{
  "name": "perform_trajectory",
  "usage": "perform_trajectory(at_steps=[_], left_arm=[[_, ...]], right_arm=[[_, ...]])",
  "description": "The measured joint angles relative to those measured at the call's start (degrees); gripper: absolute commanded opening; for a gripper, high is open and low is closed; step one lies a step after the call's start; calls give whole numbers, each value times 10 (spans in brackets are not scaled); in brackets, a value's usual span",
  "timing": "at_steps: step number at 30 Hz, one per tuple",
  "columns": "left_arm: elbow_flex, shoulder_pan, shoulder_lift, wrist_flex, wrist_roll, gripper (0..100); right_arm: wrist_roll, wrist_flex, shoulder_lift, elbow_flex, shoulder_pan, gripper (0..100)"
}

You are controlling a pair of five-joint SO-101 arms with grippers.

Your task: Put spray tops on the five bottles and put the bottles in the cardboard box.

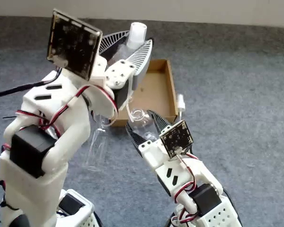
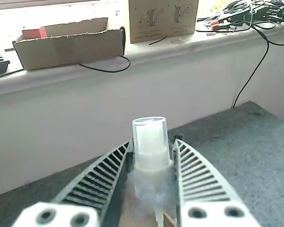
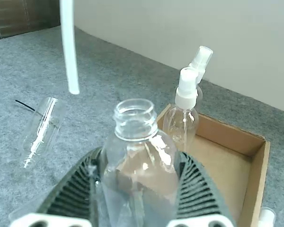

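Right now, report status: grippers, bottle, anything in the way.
Left gripper shut on spray top, held high. Right gripper shut on open bottle, upright by cardboard box. Tube not yet in neck; nothing between.

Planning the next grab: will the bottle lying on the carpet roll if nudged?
Likely yes: the bottle is round and lies on its side. It looks clear with no liquid visible, so probably light and easily shoved. The carpet may slow it somewhat.

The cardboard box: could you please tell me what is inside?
Two bottles with spray tops stand in one corner; elsewhere bare floor. The open bottle in the right gripper hides part.
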Motion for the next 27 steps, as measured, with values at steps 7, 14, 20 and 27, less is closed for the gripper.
perform_trajectory(at_steps=[7,14,20,27], left_arm=[[-4,7,-3,5,0,5],[57,7,-3,-37,0,5],[98,8,-2,-83,0,5],[98,7,-2,-98,-9,5]], right_arm=[[0,-2,-1,0,0,4],[0,-2,-1,0,1,4],[0,-2,-1,0,1,4],[0,-2,-1,0,1,4]])
